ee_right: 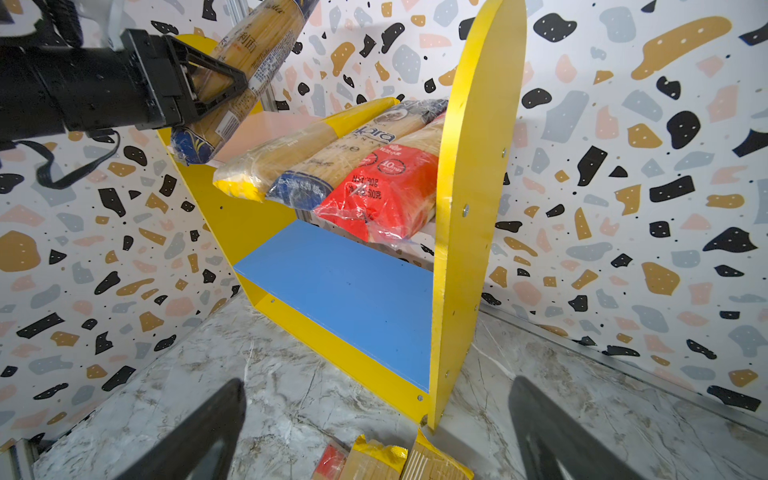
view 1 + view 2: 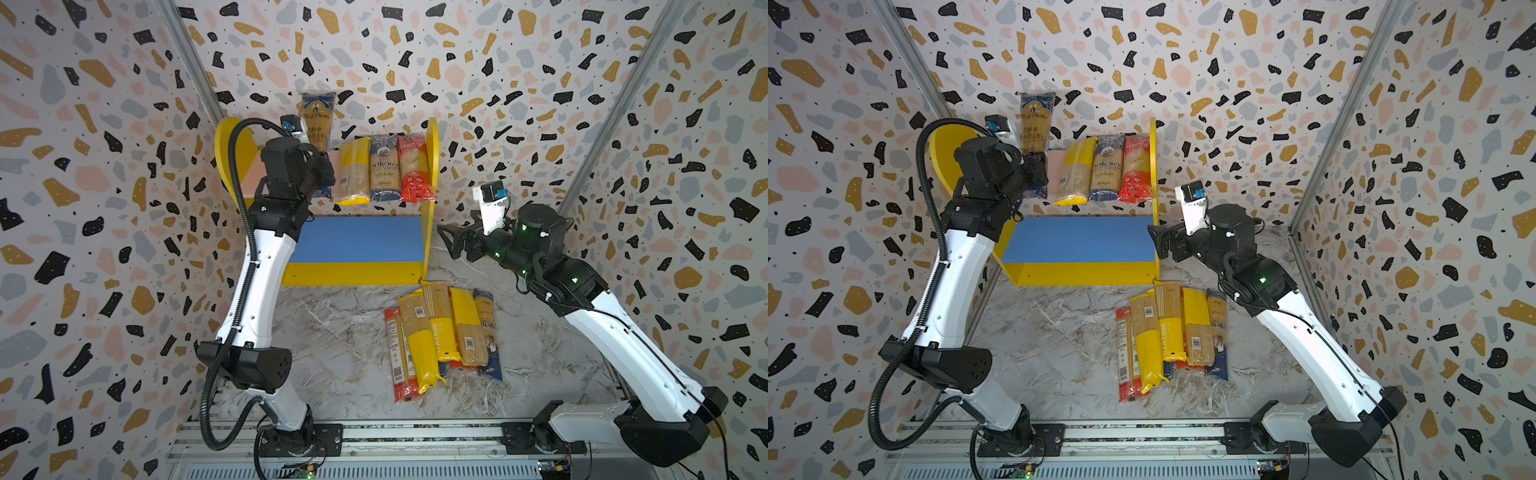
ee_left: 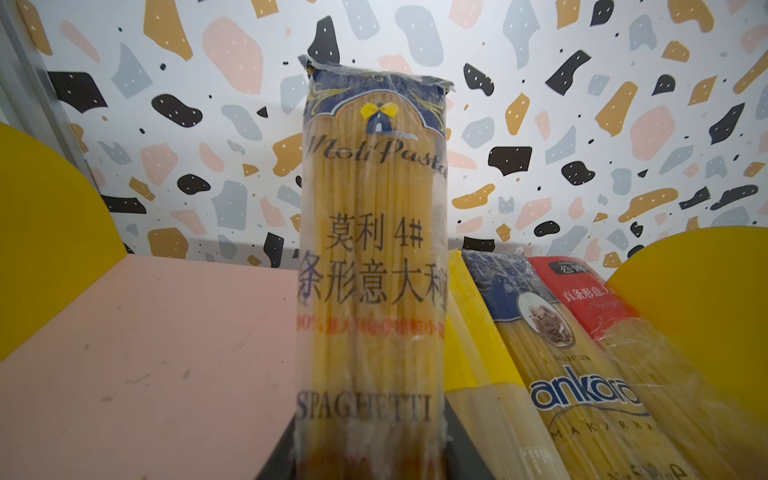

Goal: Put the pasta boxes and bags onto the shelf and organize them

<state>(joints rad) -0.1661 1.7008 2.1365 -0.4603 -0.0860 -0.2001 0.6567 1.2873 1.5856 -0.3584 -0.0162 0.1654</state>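
Blue-topped spaghetti bag (image 2: 318, 120), midsection behind left tool (image 2: 324, 168), stacked packs (image 2: 442, 332) partly buried

Terrazzo-print walls (image 2: 415, 45) on three sides. Grey marble floor (image 2: 332, 357). Metal strips (image 2: 614, 109) in back corners. Even light.

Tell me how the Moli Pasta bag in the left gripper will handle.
Moli Pasta bag is probably stiff: gripped near one end by the left gripper, it juts out unbent. Its glossy film may slip. Narrow, it would likely tip on end.
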